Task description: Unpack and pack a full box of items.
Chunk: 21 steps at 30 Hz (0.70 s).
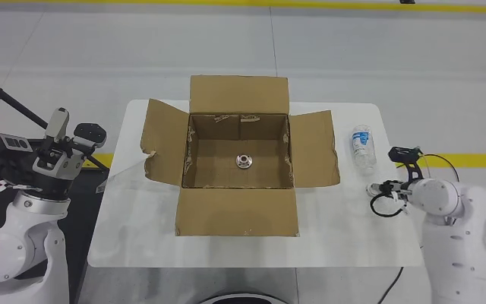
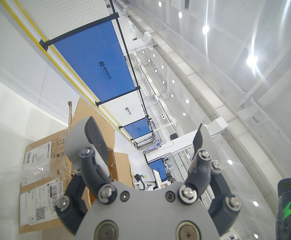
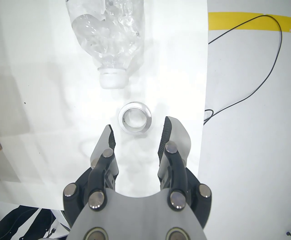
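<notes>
Cardboard box (image 1: pixel 237 211) sits flaps-open mid surface (image 1: pixel 152 228). Water bottle (image 3: pixel 109 34) lies to its right, with a metal ring (image 3: pixel 135 120) just off the cap (image 3: pixel 112 79), and a small metal fitting (image 1: pixel 243 161) is in the box. Right gripper (image 3: pixel 137 134) has its fingers apart; I'd centre it over the ring, clear of the cap. Left gripper (image 2: pixel 147 136) is off to the left, fingers apart too.

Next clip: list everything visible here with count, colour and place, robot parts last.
Cardboard box: one, brown, flaps open, middle of the table.
Metal part: one, silver, on the box floor.
Bottle: one, clear plastic, lying on the table right of the box.
Metal ring: one, silver, on the table just off the bottle's cap.
Table: one, white.
Floor tape: two strips, yellow, one beyond the table's far edge, one showing past its left and right edges.
Left gripper: fingers open, empty, off the table's left side, pointing upward.
Right gripper: fingers open, empty, over the table's right edge, facing the ring.
</notes>
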Each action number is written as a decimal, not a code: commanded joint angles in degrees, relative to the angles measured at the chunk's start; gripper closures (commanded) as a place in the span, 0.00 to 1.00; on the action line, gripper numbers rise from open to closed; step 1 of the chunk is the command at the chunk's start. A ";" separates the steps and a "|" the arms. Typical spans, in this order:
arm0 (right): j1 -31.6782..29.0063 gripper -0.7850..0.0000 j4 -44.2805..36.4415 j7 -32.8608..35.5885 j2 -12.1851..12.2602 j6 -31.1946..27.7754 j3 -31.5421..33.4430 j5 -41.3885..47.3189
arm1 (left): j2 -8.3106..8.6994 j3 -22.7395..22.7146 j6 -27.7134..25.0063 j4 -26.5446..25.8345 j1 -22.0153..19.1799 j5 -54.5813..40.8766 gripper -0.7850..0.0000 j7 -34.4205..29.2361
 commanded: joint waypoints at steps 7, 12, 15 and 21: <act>2.08 0.51 4.06 -0.92 0.37 0.42 -1.62 -0.78 | 0.00 0.00 0.00 0.00 0.00 0.00 0.00 0.00; 3.21 0.51 6.09 -1.09 0.58 0.38 -2.59 -0.71 | 0.00 0.00 0.00 0.00 0.00 0.00 0.00 0.00; 3.88 0.53 7.12 -0.90 0.73 0.46 -3.21 -1.18 | 0.00 0.00 0.00 0.00 0.00 0.00 0.00 0.00; 5.20 0.55 9.30 -1.00 0.93 0.16 -4.44 -0.75 | 0.00 0.00 0.00 0.00 0.00 0.00 0.00 0.00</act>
